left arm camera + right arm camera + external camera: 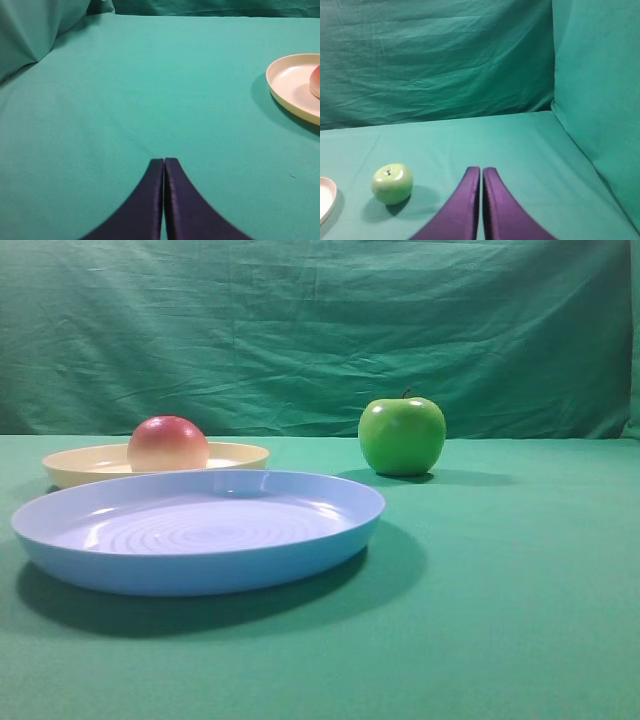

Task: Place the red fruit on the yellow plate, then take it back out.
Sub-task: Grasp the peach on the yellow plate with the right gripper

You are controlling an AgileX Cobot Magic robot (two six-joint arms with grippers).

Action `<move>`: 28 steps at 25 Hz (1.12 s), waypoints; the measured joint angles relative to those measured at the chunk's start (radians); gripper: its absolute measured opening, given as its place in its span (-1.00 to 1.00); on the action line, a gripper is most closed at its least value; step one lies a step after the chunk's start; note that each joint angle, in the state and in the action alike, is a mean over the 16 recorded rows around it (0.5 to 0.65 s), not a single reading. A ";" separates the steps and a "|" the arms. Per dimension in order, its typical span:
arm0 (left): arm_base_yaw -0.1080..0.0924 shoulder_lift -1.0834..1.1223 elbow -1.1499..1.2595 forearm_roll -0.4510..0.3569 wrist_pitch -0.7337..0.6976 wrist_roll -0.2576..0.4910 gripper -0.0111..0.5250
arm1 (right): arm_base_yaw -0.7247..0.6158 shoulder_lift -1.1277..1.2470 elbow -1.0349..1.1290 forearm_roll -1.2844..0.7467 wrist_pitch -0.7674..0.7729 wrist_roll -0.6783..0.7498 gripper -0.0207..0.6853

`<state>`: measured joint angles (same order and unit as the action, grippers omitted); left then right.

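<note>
The red fruit [167,444] rests in the yellow plate [240,456] at the back left of the exterior view. In the left wrist view the plate's rim [278,90] and a sliver of the red fruit [316,81] show at the right edge. My left gripper [164,160] is shut with nothing in it, over bare cloth well to the left of the plate. My right gripper [481,169] is also shut and empty, over cloth to the right of the green apple. Neither gripper shows in the exterior view.
A larger light blue plate [330,540] stands in front of the yellow one. A shiny green apple [402,435] sits upright at the back middle, also the green apple [392,183] in the right wrist view. Green cloth covers the table and hangs behind and at both sides.
</note>
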<state>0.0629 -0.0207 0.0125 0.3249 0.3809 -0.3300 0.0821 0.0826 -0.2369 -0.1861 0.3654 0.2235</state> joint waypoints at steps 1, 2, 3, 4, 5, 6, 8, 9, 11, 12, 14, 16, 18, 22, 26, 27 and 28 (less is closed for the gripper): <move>0.000 0.000 0.000 0.000 0.000 0.000 -0.96 | -0.005 -0.018 0.037 0.000 -0.021 0.000 -0.94; 0.000 0.000 0.000 0.000 0.000 0.000 -0.96 | -0.010 -0.033 0.071 -0.001 -0.042 0.000 -0.94; 0.000 0.000 0.000 0.000 0.000 0.000 -0.96 | -0.013 -0.047 0.102 -0.001 -0.060 0.000 -0.94; 0.000 0.000 0.000 0.000 0.000 0.000 -0.96 | -0.016 -0.059 0.130 -0.001 -0.075 0.001 -0.94; 0.000 0.000 0.000 0.000 0.000 0.000 -0.96 | -0.018 -0.068 0.155 -0.002 -0.088 0.001 -0.94; 0.000 0.000 0.000 0.000 0.000 0.000 -0.96 | -0.020 -0.076 0.178 -0.002 -0.098 0.001 -0.94; 0.000 0.000 0.000 0.000 0.000 0.000 -0.96 | -0.021 -0.087 0.213 -0.002 -0.108 0.002 -0.94; 0.000 0.000 0.000 0.000 0.000 0.000 -0.96 | -0.022 -0.090 0.226 -0.002 -0.108 0.002 -0.94; 0.000 0.000 0.000 0.000 0.000 0.000 -0.96 | -0.022 -0.092 0.247 -0.002 -0.102 0.003 -0.94; 0.000 0.000 0.000 0.000 0.000 0.000 -0.96 | -0.022 -0.093 0.254 -0.002 -0.096 0.003 -0.94; 0.000 0.000 0.000 0.000 0.000 0.000 -0.96 | -0.022 -0.093 0.262 -0.001 -0.081 0.003 -0.94; 0.000 0.000 0.000 0.000 0.000 0.000 -0.96 | -0.022 -0.093 0.264 0.000 -0.063 0.004 -0.94; 0.000 0.000 0.000 0.000 0.000 0.000 -0.96 | -0.022 -0.093 0.264 0.001 -0.044 0.004 -0.94; 0.000 0.000 0.000 0.000 0.000 0.000 -0.96 | -0.022 -0.093 0.264 0.003 -0.011 0.004 -0.94; 0.000 0.000 0.000 0.000 0.000 0.000 -0.96 | -0.022 -0.093 0.264 0.005 0.007 0.004 -0.94; 0.000 0.000 0.000 0.000 0.000 0.000 -0.96 | -0.022 -0.093 0.264 0.005 0.008 0.004 -0.94; 0.000 0.000 0.000 0.000 0.000 0.000 -0.96 | -0.022 -0.093 0.264 0.005 0.008 0.004 -0.94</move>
<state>0.0629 -0.0207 0.0125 0.3249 0.3809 -0.3300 0.0604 -0.0102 0.0273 -0.1811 0.3733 0.2279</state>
